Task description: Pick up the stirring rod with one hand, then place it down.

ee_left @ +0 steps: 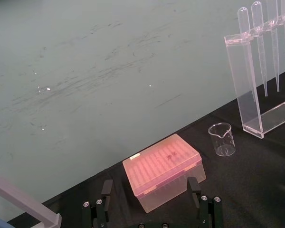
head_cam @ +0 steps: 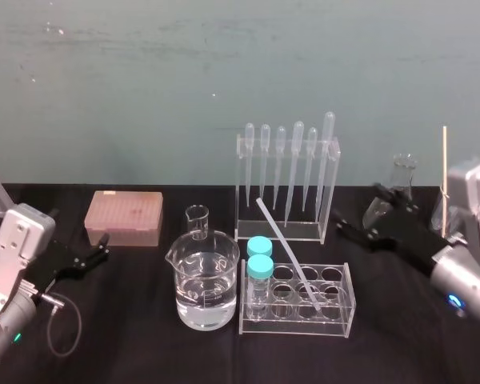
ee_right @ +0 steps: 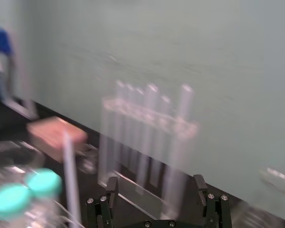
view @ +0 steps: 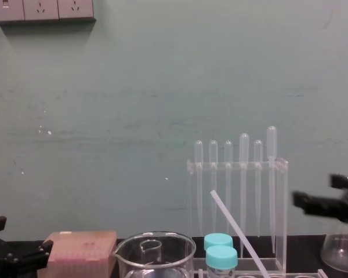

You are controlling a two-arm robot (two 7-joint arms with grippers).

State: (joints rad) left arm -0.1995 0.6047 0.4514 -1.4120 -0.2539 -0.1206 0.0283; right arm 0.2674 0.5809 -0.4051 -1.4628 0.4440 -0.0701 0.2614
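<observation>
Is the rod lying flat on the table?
No, the rod leans tilted, its lower end in a hole of the tube rack.

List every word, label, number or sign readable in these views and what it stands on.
None is readable.
Pink tip box: faint dark marks on its lid, too blurred to read.
Large beaker, pipette rack, wall sockets: no print visible.
Right gripper, open right of the rack, and left gripper, open beside the box: no lettering.

Black table [head_cam: 144, 352], pink box [head_cam: 123, 217], small beaker [head_cam: 197, 222], large beaker [head_cam: 205, 282], tube rack [head_cam: 296, 324], pipette rack [head_cam: 278, 232], flask [head_cam: 403, 170]
</observation>
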